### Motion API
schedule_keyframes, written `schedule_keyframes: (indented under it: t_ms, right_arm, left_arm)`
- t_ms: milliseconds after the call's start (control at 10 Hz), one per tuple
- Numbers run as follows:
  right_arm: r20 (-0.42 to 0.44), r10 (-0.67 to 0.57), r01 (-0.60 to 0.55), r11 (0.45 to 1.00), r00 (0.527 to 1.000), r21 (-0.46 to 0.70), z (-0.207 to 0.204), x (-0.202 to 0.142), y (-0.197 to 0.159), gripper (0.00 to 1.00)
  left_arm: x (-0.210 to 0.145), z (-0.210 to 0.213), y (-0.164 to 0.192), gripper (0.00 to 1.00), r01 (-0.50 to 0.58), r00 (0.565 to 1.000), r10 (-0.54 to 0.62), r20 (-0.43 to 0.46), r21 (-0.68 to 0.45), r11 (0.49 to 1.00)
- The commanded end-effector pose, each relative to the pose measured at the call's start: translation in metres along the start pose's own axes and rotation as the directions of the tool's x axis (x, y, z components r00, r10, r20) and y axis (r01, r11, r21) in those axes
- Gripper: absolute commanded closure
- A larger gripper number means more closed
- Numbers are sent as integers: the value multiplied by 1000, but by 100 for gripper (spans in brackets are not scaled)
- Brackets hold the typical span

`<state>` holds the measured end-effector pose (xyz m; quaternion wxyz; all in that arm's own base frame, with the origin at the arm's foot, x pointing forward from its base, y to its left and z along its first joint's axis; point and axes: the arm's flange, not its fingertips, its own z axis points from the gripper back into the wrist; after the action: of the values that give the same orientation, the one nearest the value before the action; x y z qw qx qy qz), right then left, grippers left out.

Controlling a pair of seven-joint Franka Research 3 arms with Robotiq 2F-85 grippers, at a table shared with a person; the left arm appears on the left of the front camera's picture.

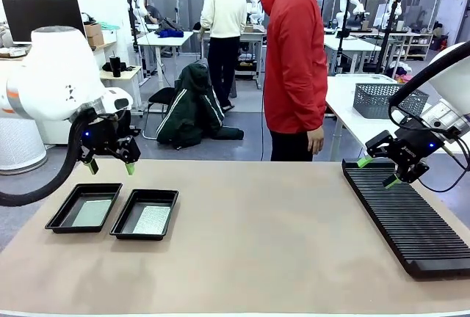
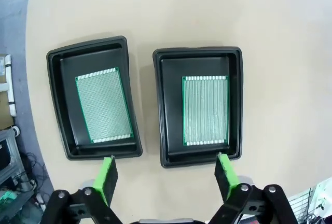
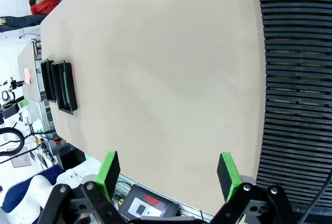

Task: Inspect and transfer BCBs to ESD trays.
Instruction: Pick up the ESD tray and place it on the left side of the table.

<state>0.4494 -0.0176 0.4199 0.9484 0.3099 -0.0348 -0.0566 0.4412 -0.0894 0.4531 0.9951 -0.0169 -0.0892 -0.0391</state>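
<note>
Lettering I can read nowhere. Two shallow black plastic ESD trays (image 2: 93, 99) (image 2: 199, 107) with flared rims sit side by side on the tan table (image 1: 279, 229), each holding a thin green speckled BCB (image 2: 102, 105) (image 2: 205, 110) flat on its floor. My left gripper (image 1: 110, 166) hangs above them, jaws spread, empty. My right gripper (image 1: 379, 171), also spread, hovers over the long black ribbed rack (image 1: 411, 218).

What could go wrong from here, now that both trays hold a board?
1. The left gripper hangs open well above the trays; lowered, its fingers might knock the right tray's rim.
2. The left tray's BCB lies slightly skewed, so a nudge might push it against the tray's wall.
</note>
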Motion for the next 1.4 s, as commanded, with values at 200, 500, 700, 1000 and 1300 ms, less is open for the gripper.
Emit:
schedule_keyframes:
  t_ms: [200,500,700,1000,1300]
  right_arm:
    - [6,-16,16,1000,1000,-8,0,-1,2,0]
    - [6,-16,16,1000,1000,-8,0,-1,2,0]
    - [6,-16,16,1000,1000,-8,0,-1,2,0]
    - [6,-16,16,1000,1000,-8,0,-1,2,0]
    - [6,-16,16,1000,1000,-8,0,-1,2,0]
  left_arm:
    - [13,9,-6,0,-16,998,19,-60,53,998]
    - [8,10,-6,0,6,999,-5,-44,18,1000]
    - [8,10,-6,0,6,999,-5,-44,18,1000]
    - [8,10,-6,0,6,999,-5,-44,18,1000]
    - [8,10,-6,0,6,999,-5,-44,18,1000]
